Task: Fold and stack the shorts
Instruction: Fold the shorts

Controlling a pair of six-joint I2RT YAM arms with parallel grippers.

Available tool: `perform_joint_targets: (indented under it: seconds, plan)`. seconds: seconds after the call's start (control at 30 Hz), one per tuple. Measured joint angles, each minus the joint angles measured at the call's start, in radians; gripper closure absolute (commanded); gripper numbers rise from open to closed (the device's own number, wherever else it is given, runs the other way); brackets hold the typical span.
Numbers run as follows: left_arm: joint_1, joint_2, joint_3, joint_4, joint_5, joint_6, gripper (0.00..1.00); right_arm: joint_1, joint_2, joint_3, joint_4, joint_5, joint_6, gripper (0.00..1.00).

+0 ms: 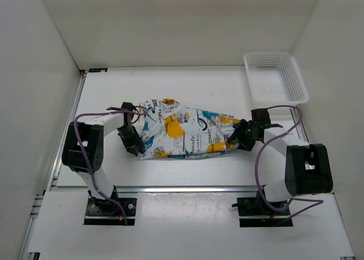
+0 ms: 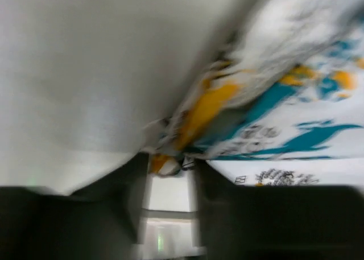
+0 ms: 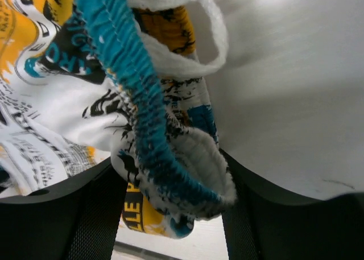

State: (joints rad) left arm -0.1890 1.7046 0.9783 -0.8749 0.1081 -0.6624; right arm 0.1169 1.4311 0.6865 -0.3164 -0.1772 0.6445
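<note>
The shorts (image 1: pixel 182 135), white with yellow-orange, teal and black print, lie between my two grippers on the middle of the table. My left gripper (image 1: pixel 135 140) holds their left edge. In the blurred left wrist view the gripper (image 2: pixel 169 166) has a yellow and white corner of the shorts (image 2: pixel 296 112) pinched at its tips. My right gripper (image 1: pixel 235 137) is closing around their right end. In the right wrist view the gripper (image 3: pixel 170 197) is closing on the bunched teal waistband (image 3: pixel 136 112), which fills the gap between its fingers.
A white plastic mesh basket (image 1: pixel 297 78) stands at the back right corner of the white table (image 1: pixel 187 83). White walls close in the left, back and right sides. The arm bases sit on a rail at the near edge.
</note>
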Motion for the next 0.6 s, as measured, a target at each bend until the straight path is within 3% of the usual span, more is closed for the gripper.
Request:
perform_joint_targets:
  seconds: [0.07,0.13,0.17,0.23,0.27,0.3,0.47,0.53,0.6]
  plan:
    - [0.0,0.026,0.026,0.007,-0.003,0.0,0.9,-0.001,0.018,0.002,0.039,-0.021,0.008,0.4]
    - [0.0,0.039,0.039,0.014,0.0,0.008,0.9,-0.001,0.035,0.005,0.066,-0.032,0.013,0.53]
    - [0.0,0.039,0.041,0.016,0.001,0.01,0.9,-0.001,0.045,0.006,0.079,-0.034,0.016,0.68]
    - [-0.004,0.036,0.04,0.02,0.002,0.01,0.9,-0.001,0.063,0.006,0.089,-0.032,0.013,0.83]
    - [-0.006,0.032,0.036,0.027,0.003,0.01,0.9,-0.001,0.071,0.006,0.087,-0.033,0.015,0.95]
    - [-0.007,0.022,0.027,0.037,0.005,0.009,0.9,0.0,0.072,0.007,0.087,-0.032,0.01,1.0]
    - [-0.043,-0.109,-0.084,0.077,0.043,-0.016,0.9,0.002,0.044,0.027,0.027,0.038,-0.012,1.0]
    - [-0.09,-0.185,-0.131,0.074,0.069,-0.033,0.77,0.002,0.002,0.037,-0.022,0.089,-0.037,1.0]
    - [-0.136,-0.249,-0.153,0.063,0.095,-0.043,0.54,0.001,-0.041,0.059,-0.076,0.138,-0.072,1.0]
